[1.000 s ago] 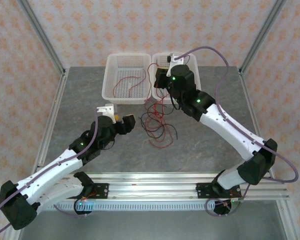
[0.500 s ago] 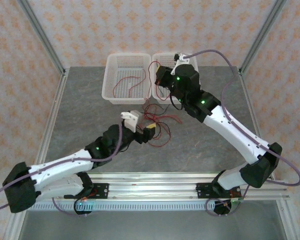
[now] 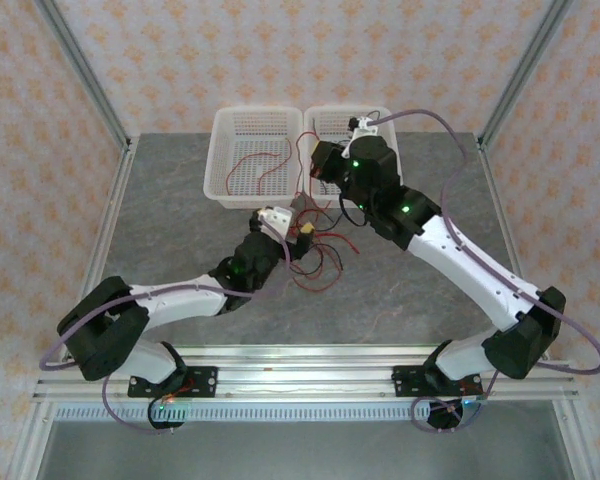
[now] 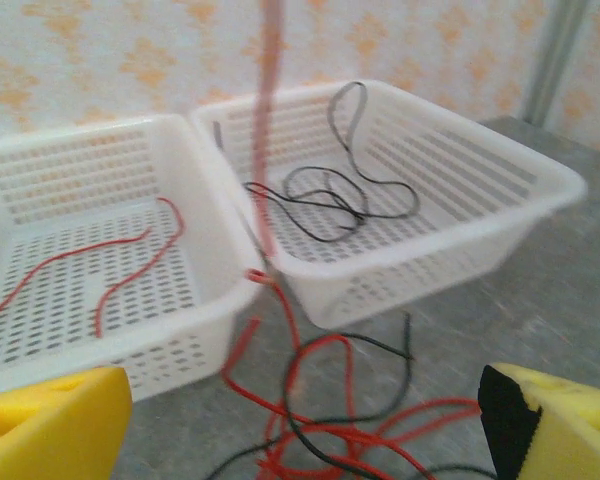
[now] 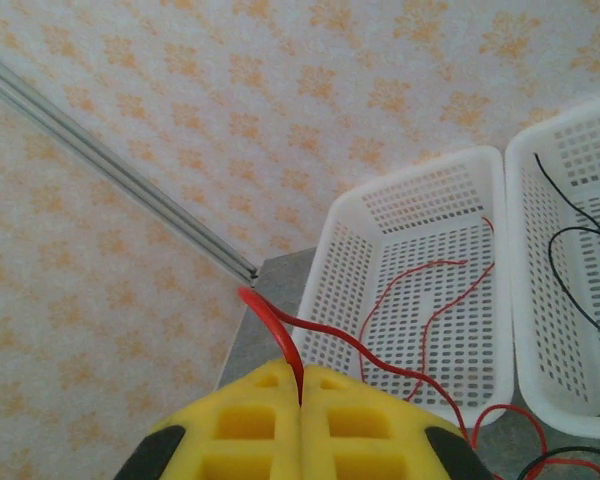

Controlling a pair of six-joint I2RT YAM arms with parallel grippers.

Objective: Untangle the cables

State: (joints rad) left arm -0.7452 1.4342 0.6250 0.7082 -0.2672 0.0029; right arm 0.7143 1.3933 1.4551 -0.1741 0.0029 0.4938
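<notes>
Bench [image 3: 170, 250]: grey stone-look top; the left basket [image 3: 218, 150], my landmark, sits at its far side
Right arm [image 3: 460, 260]: comes from the near right and ends above the left basket's right rim
Left arm [image 3: 180, 300]: comes from the near left and ends just in front of the left basket's near right corner
Left basket: white, perforated, upright
Right basket [image 4: 450, 240]: same kind; just beside the left basket on its right side, long walls side by side
Right jaws: pressed together, clamped on a red cable; held high over the left basket's right rim
Left jaws: wide apart; nothing between the yellow pads [image 4: 50, 420]; low, facing the left basket's near right corner
Tangle [image 3: 320, 265]: red and black cables looped over each other on the bench, in front of the left basket's near right corner
Held red cable [image 5: 275, 335]: runs from my right jaws down past the left basket's right rim towards the tangle
Loose red cable [image 4: 130, 260]: lies on the left basket's floor
Black cable [image 4: 330, 195]: curled in the right basket, next to the left basket
</notes>
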